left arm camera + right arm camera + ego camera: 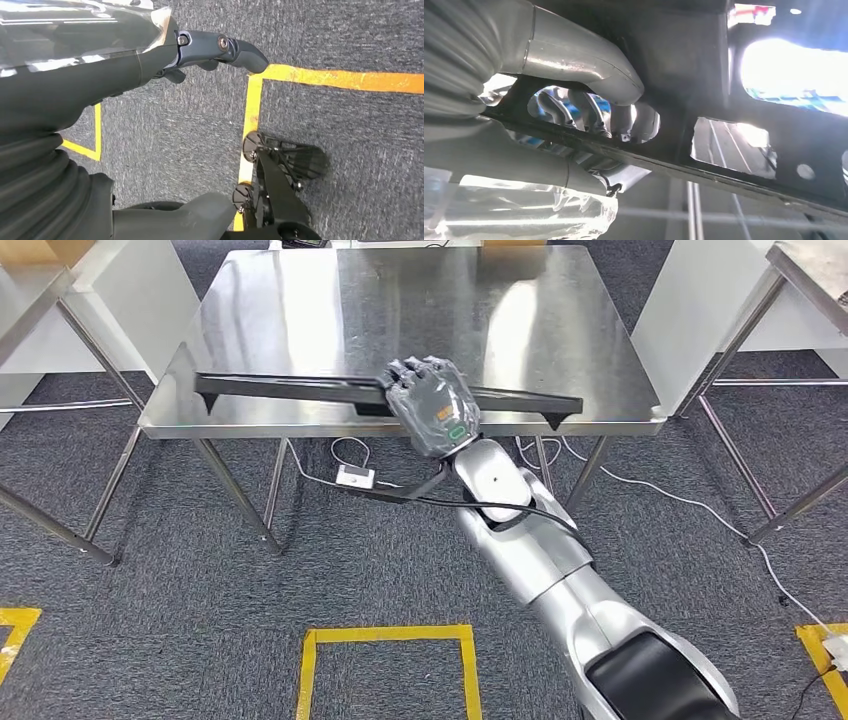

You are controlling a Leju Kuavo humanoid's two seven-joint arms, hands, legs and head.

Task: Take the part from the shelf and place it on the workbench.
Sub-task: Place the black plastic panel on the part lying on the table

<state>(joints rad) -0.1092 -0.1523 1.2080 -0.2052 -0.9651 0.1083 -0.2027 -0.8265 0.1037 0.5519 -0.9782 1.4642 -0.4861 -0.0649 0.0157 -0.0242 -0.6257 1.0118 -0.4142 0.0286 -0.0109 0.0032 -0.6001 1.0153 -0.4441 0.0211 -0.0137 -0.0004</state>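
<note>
Held up in the air lengthwise in front of the near edge of the steel workbench (300,300), a long black part (290,390): a slim rail with a short downturned foot at each end, gripped near its middle by the right hand (430,405), fingers wrapping over the far side. Showing, in the right wrist view, the thick grey thumb (579,65) curling around the rail and darker fingers (574,107) closing behind it through cut-out windows in the part (704,75). Judging it stiff and fairly light, likely moulded plastic or thin metal, long enough to swing or tip if taken off-centre; holding close to the midpoint seeming wise, the smooth surface possibly slick. Not resting on the benchtop. Hanging down over grey carpet and yellow floor tape (345,79), the left hand (210,50), fingers apart, holding nothing.
</note>
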